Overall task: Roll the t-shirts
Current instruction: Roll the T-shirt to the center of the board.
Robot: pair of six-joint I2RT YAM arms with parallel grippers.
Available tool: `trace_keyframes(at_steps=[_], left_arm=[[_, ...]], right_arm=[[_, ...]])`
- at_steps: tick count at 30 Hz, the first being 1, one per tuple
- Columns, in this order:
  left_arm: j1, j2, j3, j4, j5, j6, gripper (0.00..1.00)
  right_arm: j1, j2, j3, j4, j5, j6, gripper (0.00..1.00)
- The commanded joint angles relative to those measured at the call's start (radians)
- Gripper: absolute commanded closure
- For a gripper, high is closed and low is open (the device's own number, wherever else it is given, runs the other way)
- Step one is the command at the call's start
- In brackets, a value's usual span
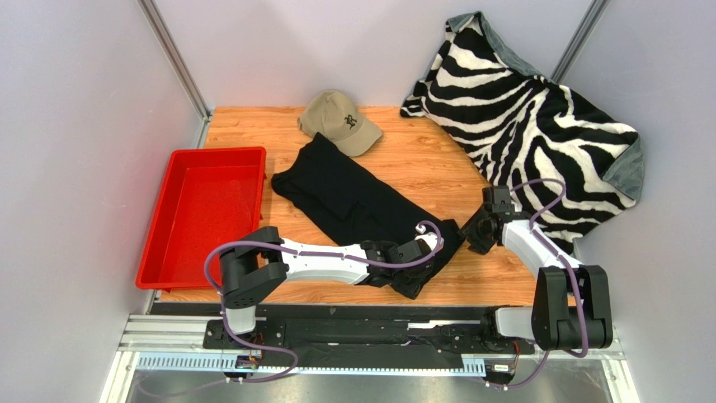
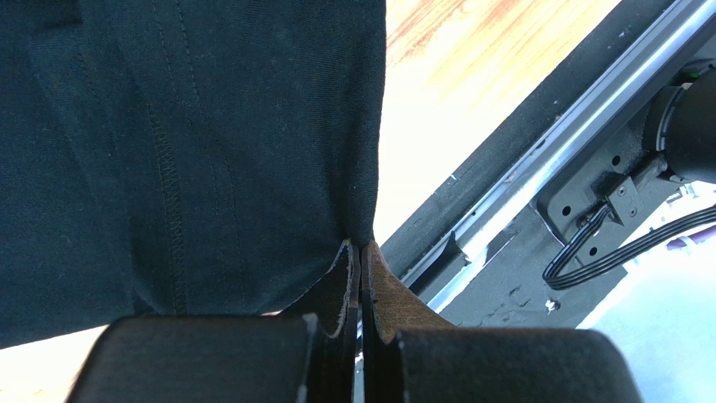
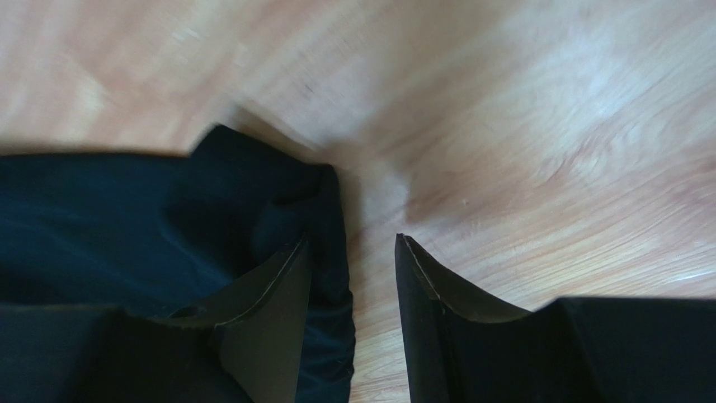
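A shallow red plastic tray [image 1: 202, 210] sits at 9 o'clock on the wooden bench [image 1: 420, 159]. The plain black cotton t-shirt [image 1: 353, 197] lies mid-bench as a long strip running from 11 to 5 o'clock. The left claw [image 2: 361, 252] is pinched tight on its near hem. The right claw [image 3: 353, 243], at 3 o'clock of that end, stands parted and grips nothing.
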Motion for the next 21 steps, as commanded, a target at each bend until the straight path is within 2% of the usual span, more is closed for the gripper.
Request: trace_keyframes(at_steps=[1,7,10,11,13,21], left_arm=[[0.002,-0.011,0.018,0.009,0.028,-0.001,1.00],[0.002,-0.016,0.010,0.014,0.044,0.009,1.00],[0.002,-0.014,0.009,0.030,0.088,0.026,1.00],[0.002,-0.013,0.009,0.040,0.103,0.029,1.00],[0.002,-0.011,0.009,0.069,0.140,0.032,1.00],[0.000,-0.007,-0.011,0.156,0.194,-0.006,1.00]], right_arm=[[0.002,-0.032,-0.069,0.165,-0.053,0.077,0.55],[0.002,-0.027,-0.068,0.184,0.005,0.092,0.61],[0.002,-0.023,-0.036,0.152,0.037,0.080,0.72],[0.003,-0.023,-0.022,0.130,0.054,0.072,0.86],[0.002,-0.023,0.012,0.051,0.109,0.043,0.98],[0.045,-0.009,0.135,-0.117,0.243,-0.038,1.00]])
